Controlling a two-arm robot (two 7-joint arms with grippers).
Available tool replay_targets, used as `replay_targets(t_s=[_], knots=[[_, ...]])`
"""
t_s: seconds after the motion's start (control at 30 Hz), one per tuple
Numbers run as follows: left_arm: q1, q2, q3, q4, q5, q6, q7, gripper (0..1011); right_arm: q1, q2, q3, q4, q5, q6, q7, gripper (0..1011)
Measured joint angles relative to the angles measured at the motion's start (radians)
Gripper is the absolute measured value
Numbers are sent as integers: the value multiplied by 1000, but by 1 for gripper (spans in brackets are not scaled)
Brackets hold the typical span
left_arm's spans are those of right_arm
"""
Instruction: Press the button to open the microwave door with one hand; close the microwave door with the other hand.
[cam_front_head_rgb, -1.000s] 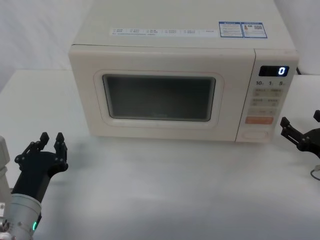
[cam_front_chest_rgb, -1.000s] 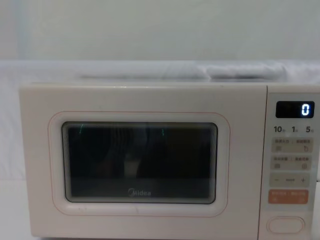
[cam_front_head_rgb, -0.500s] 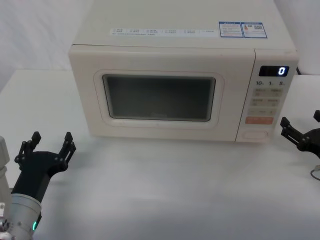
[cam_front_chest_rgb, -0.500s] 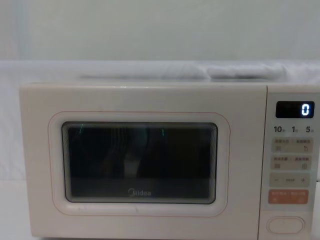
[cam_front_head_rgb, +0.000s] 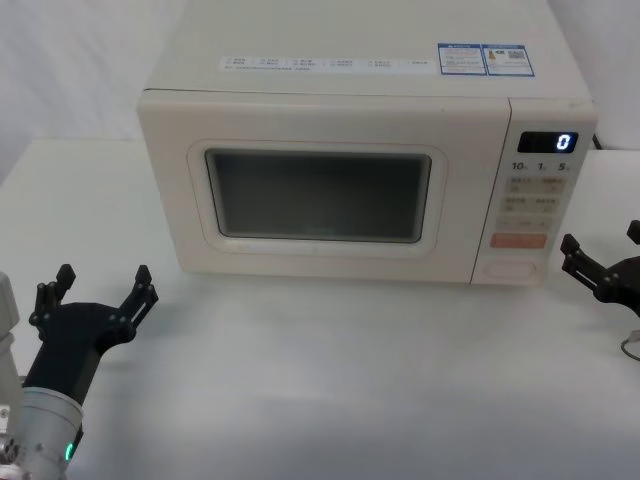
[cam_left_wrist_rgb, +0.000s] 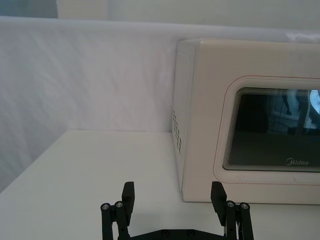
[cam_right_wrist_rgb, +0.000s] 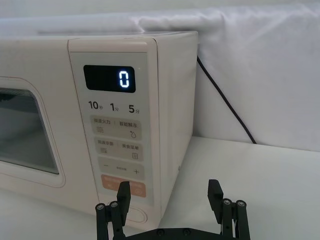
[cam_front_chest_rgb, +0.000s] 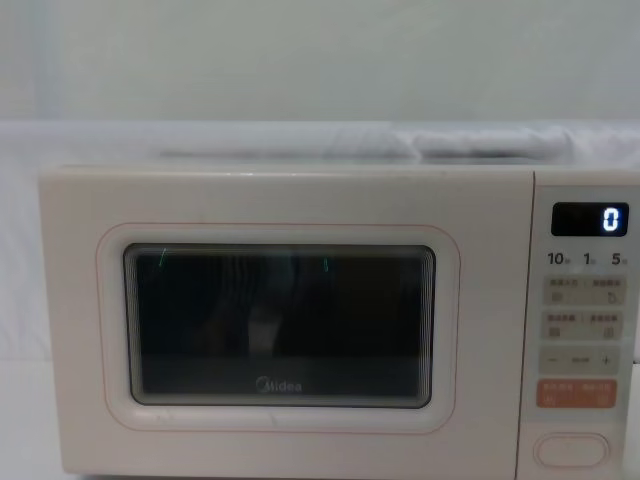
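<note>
The door (cam_front_head_rgb: 322, 194) is shut flush with the microwave (cam_front_head_rgb: 360, 70) front, its dark window facing the robot. The button (cam_front_head_rgb: 511, 267) sits at the bottom of the keypad panel, under the orange key (cam_front_head_rgb: 518, 240); the display (cam_front_head_rgb: 547, 142) reads 0.

The left gripper (cam_front_head_rgb: 98, 290) hovers low over the table (cam_front_head_rgb: 330, 380), jaws spread wide and holding nothing. The door lies ahead of these jaws and off to their right, well apart; in the left wrist view the microwave's left front corner stands just beyond the fingers (cam_left_wrist_rgb: 129, 192).

The right gripper (cam_front_head_rgb: 600, 255) hangs beside the microwave's right front corner, jaws open and empty. The button is just to the left of these jaws, near but not touched; the right wrist view shows it past the fingers (cam_right_wrist_rgb: 123, 192).
</note>
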Motion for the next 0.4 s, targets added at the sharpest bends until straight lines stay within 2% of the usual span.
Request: replay_targets(t_s=[0.4], knots=[[0, 0, 0, 0, 0, 0, 0, 1001, 0, 0, 0, 0, 0, 0, 0, 1002]])
